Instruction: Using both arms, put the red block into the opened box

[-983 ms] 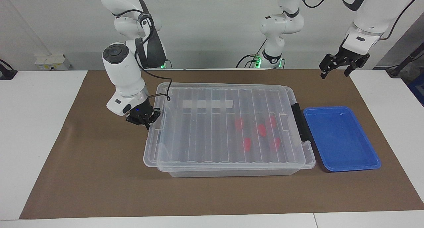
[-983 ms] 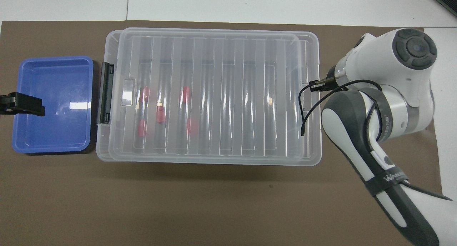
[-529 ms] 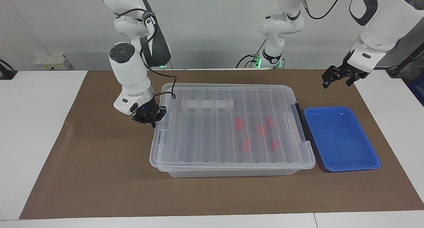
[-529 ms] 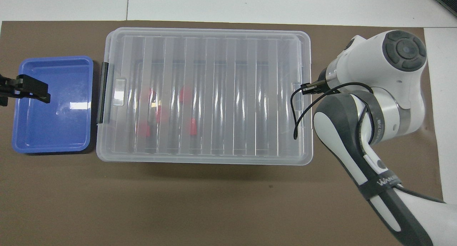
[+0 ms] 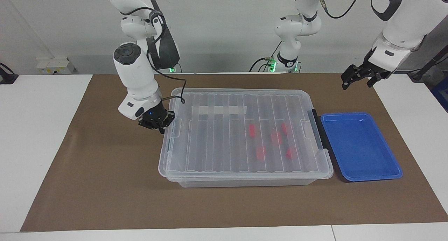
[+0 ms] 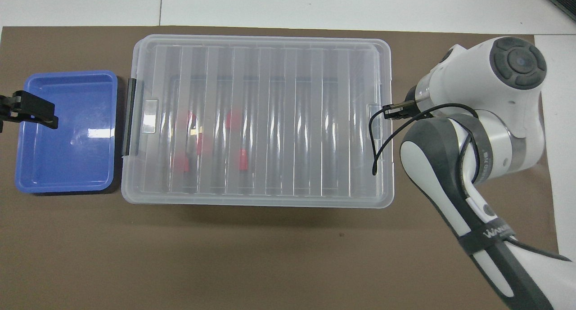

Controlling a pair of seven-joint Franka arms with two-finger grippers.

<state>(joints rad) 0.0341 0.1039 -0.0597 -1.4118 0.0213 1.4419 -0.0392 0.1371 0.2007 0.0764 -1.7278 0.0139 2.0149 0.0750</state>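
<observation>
The box (image 5: 245, 179) (image 6: 261, 201) is a clear bin in the middle of the brown mat. Its ribbed lid (image 5: 217, 139) (image 6: 292, 121) lies squarely on it. Through the lid I see several red blocks (image 5: 260, 152) (image 6: 243, 159) on the box floor, toward the left arm's end. My right gripper (image 5: 155, 123) is shut and empty, low beside the lid's edge at the right arm's end; its fingers show in the overhead view. My left gripper (image 5: 360, 78) (image 6: 27, 112) is open, empty and raised in the air by the blue tray.
A shallow blue tray (image 5: 360, 146) (image 6: 67, 157) lies beside the box at the left arm's end, with nothing in it. A black handle (image 5: 316, 129) (image 6: 131, 116) sits on the box end facing the tray. White tabletop flanks the mat at both ends.
The lid has slid toward the left arm's end and now sits square on the box, with my right gripper following it. The left gripper shifted slightly in the air.
</observation>
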